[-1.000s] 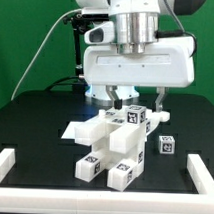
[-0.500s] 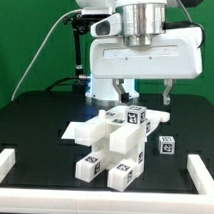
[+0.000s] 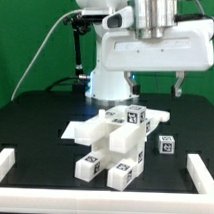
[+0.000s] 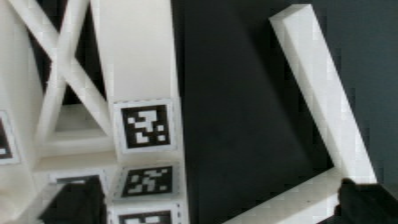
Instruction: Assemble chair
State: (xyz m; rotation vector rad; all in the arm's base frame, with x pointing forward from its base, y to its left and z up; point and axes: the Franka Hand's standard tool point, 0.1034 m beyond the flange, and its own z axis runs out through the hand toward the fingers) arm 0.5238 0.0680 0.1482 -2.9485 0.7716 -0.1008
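Observation:
The chair parts (image 3: 114,143) are white blocks and bars with black-and-white tags, stacked in a cluster at the table's middle. A small tagged cube (image 3: 166,144) lies apart on the exterior view's right. My gripper (image 3: 156,87) is open and empty, well above the cluster and a little toward the exterior view's right. In the wrist view a tagged white bar (image 4: 139,100) of the cluster runs below my gripper (image 4: 210,205), with both dark fingertips (image 4: 361,200) showing at the frame edge.
White border rails lie at the table's front on the left (image 3: 5,163) and right (image 3: 198,170). A long plain white bar (image 4: 329,110) lies slanted on the black table beside the cluster. The robot base (image 3: 106,80) stands behind.
My gripper has risen away from the top of the cluster and shifted toward the exterior view's right. It stayed open. The chair parts have not moved.

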